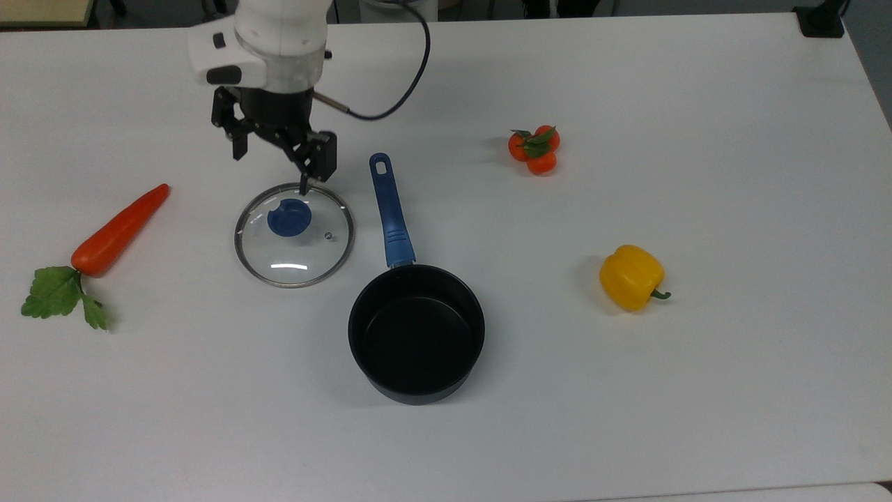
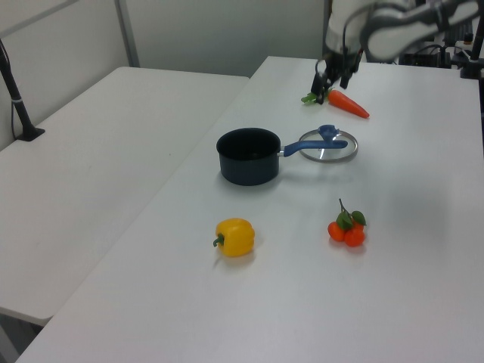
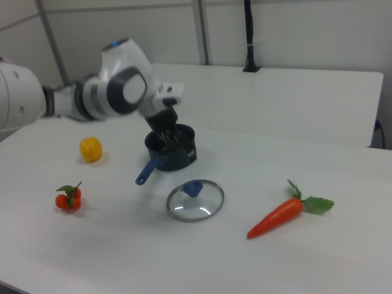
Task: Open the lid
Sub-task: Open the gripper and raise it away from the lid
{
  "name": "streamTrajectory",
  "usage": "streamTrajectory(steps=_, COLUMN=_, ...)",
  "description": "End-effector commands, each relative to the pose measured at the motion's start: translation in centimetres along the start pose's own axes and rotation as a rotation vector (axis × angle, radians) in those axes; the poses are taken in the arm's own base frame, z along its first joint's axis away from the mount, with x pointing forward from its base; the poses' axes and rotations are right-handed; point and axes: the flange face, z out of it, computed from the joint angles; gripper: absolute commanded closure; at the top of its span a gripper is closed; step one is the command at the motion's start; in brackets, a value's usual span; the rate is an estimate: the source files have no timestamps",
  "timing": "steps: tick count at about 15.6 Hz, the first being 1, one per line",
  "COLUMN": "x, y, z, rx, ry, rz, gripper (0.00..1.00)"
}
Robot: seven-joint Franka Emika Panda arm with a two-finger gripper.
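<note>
A glass lid (image 1: 294,235) with a blue knob (image 1: 289,217) lies flat on the white table (image 1: 697,104), just beside the black saucepan (image 1: 416,333) on the top view's left, off the pot. The robot's gripper (image 1: 273,155) hangs above the lid's far edge, fingers spread wide, holding nothing. A carrot (image 1: 117,231) lies nearby.
</note>
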Motion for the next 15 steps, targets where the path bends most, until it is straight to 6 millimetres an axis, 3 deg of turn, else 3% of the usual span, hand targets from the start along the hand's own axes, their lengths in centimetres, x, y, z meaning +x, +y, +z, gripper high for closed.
streamTrajectory(steps=1, x=0.4, y=-1.3, z=-7.9, rx=0.080, ry=-0.127, rz=-0.156, gripper=0.00)
streamTrajectory(steps=5, x=-3.4, y=-1.9, z=-14.9, rx=0.160, ry=-0.207, rz=-0.357, gripper=0.00)
streamTrajectory(steps=7, x=-5.1, y=-2.1, z=-16.9, rx=0.151, ry=-0.237, rz=-0.382, gripper=0.00)
streamTrajectory(steps=9, x=-6.1, y=-2.0, z=-17.4, rx=0.143, ry=-0.255, rz=-0.392, gripper=0.00)
streamTrajectory(steps=15, x=-6.4, y=-1.5, z=-18.1, rx=0.132, ry=-0.244, rz=-0.393, gripper=0.00)
